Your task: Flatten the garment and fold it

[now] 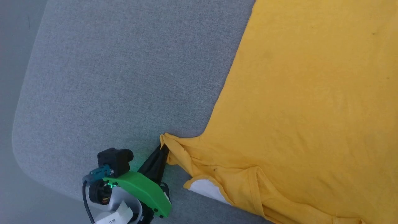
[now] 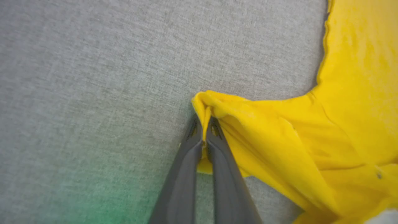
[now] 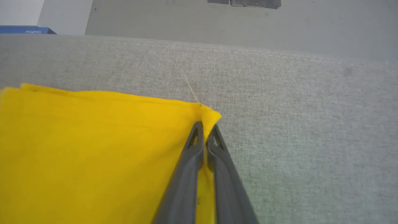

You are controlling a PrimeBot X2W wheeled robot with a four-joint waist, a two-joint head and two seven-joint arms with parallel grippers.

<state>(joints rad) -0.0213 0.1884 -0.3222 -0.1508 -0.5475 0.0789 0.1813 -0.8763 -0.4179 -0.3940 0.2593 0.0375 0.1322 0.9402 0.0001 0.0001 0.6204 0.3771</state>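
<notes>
The yellow garment (image 1: pixel 311 109) lies spread on the grey padded surface, plain back up, with a white patch (image 1: pixel 206 188) peeking from under its lower edge. My left gripper (image 1: pixel 163 152) is shut on the bunched sleeve tip (image 2: pixel 206 107) at the garment's left side. In the right wrist view my right gripper (image 3: pixel 205 127) is shut on a hem corner (image 3: pixel 211 116) of the garment (image 3: pixel 93 155), which lies flat to the left of the fingers. The tiger print is hidden.
The grey fabric surface (image 1: pixel 124 77) has a rounded corner at the lower left, with floor beyond it. Past its far edge in the right wrist view lie grey floor (image 3: pixel 217 21) and a blue box (image 3: pixel 26 30).
</notes>
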